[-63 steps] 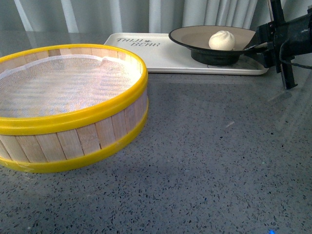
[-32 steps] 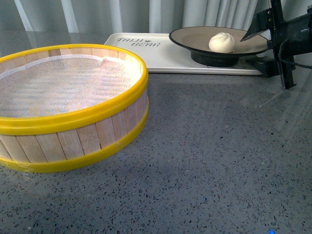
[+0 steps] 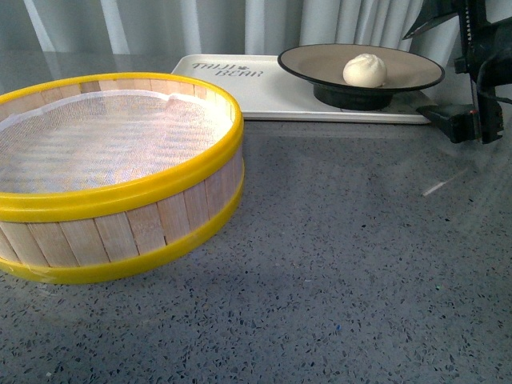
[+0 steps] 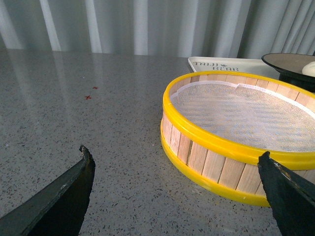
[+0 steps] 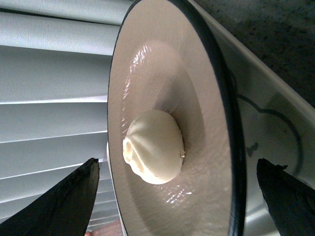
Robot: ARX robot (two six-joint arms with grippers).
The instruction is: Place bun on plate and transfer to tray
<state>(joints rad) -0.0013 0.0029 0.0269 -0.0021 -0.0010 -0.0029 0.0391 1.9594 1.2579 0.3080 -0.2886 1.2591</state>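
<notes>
The bun [image 3: 365, 70] is sitting in the plate [image 3: 416, 74], which is standing on the tray [image 3: 272, 94] at the far side of the desk [image 3: 352, 256]. The steamer basket [image 3: 112, 200] is holding only its white mesh liner [image 3: 104, 136]. My right claw [image 3: 458, 72] is hanging spread apart beside the plate, partly cut off. My left claw [image 4: 177, 196] is gaping wide, empty.

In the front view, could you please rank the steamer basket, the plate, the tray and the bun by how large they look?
1. Steamer basket, though it sits nearest the camera.
2. Tray, partly covered by the plate.
3. Plate.
4. Bun, clearly smallest.
</notes>
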